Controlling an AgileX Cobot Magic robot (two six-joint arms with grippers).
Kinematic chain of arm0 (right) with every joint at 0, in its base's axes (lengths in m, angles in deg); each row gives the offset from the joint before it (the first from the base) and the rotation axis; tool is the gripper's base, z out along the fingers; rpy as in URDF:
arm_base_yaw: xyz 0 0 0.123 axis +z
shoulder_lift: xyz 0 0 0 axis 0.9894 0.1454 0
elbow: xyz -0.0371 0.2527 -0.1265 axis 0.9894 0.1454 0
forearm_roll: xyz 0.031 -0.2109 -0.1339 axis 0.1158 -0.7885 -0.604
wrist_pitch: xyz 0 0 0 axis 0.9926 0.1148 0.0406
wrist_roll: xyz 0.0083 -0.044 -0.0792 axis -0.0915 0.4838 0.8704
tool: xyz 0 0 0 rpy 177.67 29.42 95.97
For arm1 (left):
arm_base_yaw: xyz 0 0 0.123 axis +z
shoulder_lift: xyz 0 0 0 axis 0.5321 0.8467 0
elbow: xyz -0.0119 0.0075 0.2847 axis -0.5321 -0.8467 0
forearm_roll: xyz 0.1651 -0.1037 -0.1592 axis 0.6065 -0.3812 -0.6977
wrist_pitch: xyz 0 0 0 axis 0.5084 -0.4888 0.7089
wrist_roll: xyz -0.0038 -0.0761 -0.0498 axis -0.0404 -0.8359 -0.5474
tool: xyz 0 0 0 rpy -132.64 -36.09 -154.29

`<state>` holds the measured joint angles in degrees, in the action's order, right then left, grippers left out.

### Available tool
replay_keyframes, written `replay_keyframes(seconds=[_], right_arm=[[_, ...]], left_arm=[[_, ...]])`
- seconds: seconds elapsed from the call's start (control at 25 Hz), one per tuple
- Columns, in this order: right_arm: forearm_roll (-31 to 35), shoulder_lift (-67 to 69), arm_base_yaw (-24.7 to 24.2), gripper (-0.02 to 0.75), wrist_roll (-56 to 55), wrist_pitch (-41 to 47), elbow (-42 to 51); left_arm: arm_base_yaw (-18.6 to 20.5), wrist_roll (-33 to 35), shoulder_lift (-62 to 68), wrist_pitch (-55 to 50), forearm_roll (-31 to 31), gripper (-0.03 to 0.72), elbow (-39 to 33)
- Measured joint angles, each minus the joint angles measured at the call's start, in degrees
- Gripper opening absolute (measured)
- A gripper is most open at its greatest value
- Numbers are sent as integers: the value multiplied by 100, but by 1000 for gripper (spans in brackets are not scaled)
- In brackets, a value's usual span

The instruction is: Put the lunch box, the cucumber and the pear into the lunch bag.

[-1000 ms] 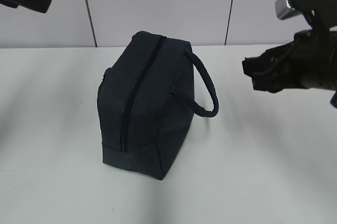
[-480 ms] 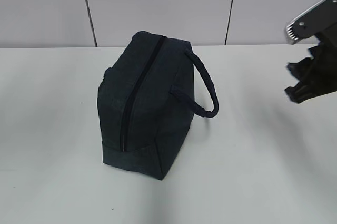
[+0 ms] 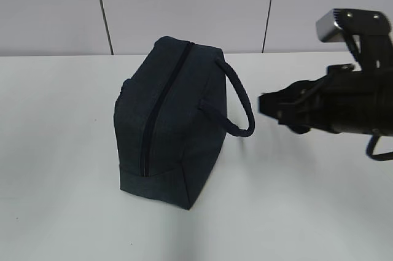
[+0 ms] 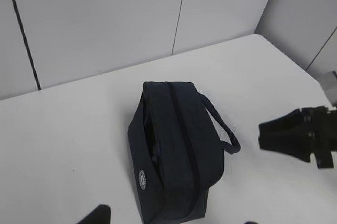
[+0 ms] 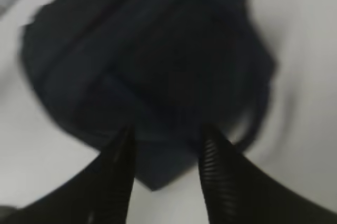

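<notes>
The dark navy lunch bag stands on the white table, its long zipper shut along the top and its looped handle hanging to the right. It also shows in the left wrist view and, blurred, in the right wrist view. My right gripper is open and empty, level with the handle and a short way to its right; its fingers stand apart in its own view. My left gripper hangs high above the bag, with only its spread fingertips showing. The lunch box, cucumber and pear are out of view.
The white table runs back to a grey panelled wall. The table's right edge and far corner show in the left wrist view. The right arm's black body hangs over the table's right side.
My right gripper drew back to the right edge, then swung left to just beside the bag's handle. The left arm has left the exterior view. The bag has not moved.
</notes>
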<state>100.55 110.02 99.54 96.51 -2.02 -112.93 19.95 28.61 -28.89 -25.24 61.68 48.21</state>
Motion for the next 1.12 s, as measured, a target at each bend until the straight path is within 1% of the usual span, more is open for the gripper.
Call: replay_keyframes(seconds=[0.04, 0.08, 0.12, 0.4, 0.52, 0.64, 0.76, 0.84, 0.96, 1.04, 1.12], right_arm=[[-99, 59, 21, 321, -87, 520, 0], [-222, 100, 22, 318, -200, 778, 0], [-374, 138, 22, 314, -278, 774, 0], [-1303, 157, 22, 303, -395, -340, -11], [-1870, 157, 22, 303, -408, -716, -23], [-2491, 157, 22, 303, -408, -881, -23], [-3129, 157, 22, 303, -408, -938, -33], [-3462, 157, 22, 303, -408, -1139, 22], [-3524, 157, 22, 303, -408, -1862, 260], [-3247, 157, 22, 302, -339, -2473, 435], [-2720, 157, 22, 302, 144, -2889, 556]], left_arm=[[0, -4, -88, 0, 0, 445, 0], [0, -4, -174, 0, 0, 445, -20], [0, -4, -248, -6, 0, 445, -59], [0, -70, -611, -23, 5, 445, -714], [0, -92, -683, -18, 5, 445, -1002], [0, -110, -728, -17, 5, 445, -1182], [0, -128, -736, -17, 5, 445, -1227], [0, -139, -756, -18, -1, 445, -1232], [0, -139, -785, -18, -30, 445, -1234], [0, -153, -785, -18, -52, 445, -1234], [0, -152, -785, -18, -59, 445, -1234]])
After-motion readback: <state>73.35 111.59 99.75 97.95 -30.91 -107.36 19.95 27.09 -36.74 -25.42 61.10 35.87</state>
